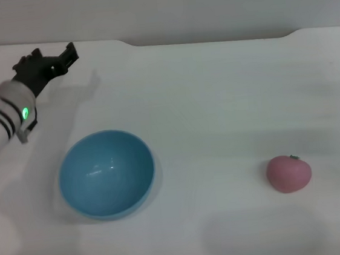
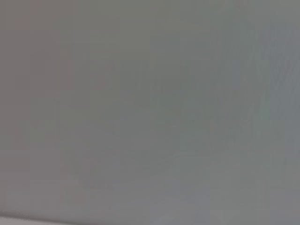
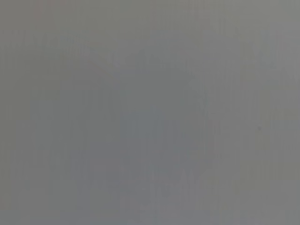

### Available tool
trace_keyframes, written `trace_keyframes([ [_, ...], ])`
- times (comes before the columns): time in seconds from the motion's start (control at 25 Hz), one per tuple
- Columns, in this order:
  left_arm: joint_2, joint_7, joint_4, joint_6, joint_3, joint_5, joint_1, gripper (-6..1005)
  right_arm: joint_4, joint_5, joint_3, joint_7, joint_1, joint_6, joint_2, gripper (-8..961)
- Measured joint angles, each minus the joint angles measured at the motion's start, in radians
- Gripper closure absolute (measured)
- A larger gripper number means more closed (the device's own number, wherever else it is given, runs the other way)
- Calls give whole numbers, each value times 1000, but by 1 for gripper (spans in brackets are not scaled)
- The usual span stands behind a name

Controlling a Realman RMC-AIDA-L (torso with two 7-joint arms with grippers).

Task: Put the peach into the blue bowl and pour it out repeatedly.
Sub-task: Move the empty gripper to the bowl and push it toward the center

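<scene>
Only head view shows peach (image 1: 289,174), blue bowl (image 1: 107,173), left tool (image 1: 53,59) empty, wide open.

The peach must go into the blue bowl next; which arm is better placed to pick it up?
Probably the right: the peach lies on the robot's right, though that arm is out of view. The left gripper sits far back, beyond the blue bowl.

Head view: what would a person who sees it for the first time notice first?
Probably the blue bowl, upright and empty on the white table, on the robot's left side. Next the peach, lying alone on the table far to the right of the bowl. The left gripper hangs at the far left, beyond the bowl, holding nothing.
</scene>
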Motion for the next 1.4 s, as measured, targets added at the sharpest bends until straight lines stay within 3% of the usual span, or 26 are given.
trace_keyframes([
  [0.12,-3,-409,165,-108,175,169,-53,172,-1,0,0,0,-2,2,0,330],
  [0.2,-4,-680,273,-121,353,240,-54,172,-3,0,0,0,-1,3,-1,330],
  [0.28,-2,-1012,410,-112,607,312,-19,172,-3,0,0,0,0,4,-1,330],
  [0.36,7,-1272,553,-89,802,383,37,172,-4,0,0,0,2,6,-1,329],
  [0.48,23,-1585,767,9,978,514,133,172,-5,0,0,0,8,7,-2,328],
  [0.72,48,-1924,1109,342,992,738,257,172,-12,0,0,0,28,7,-3,329],
  [0.84,42,-1994,1212,461,986,810,303,171,-13,0,0,0,40,8,-4,330],
  [1.0,31,-1990,1238,574,964,824,324,171,-14,0,-4,-2,54,8,-4,329],
  [1.4,42,-2011,1229,733,919,850,323,171,-14,-4,-10,-8,76,8,-3,328],
])
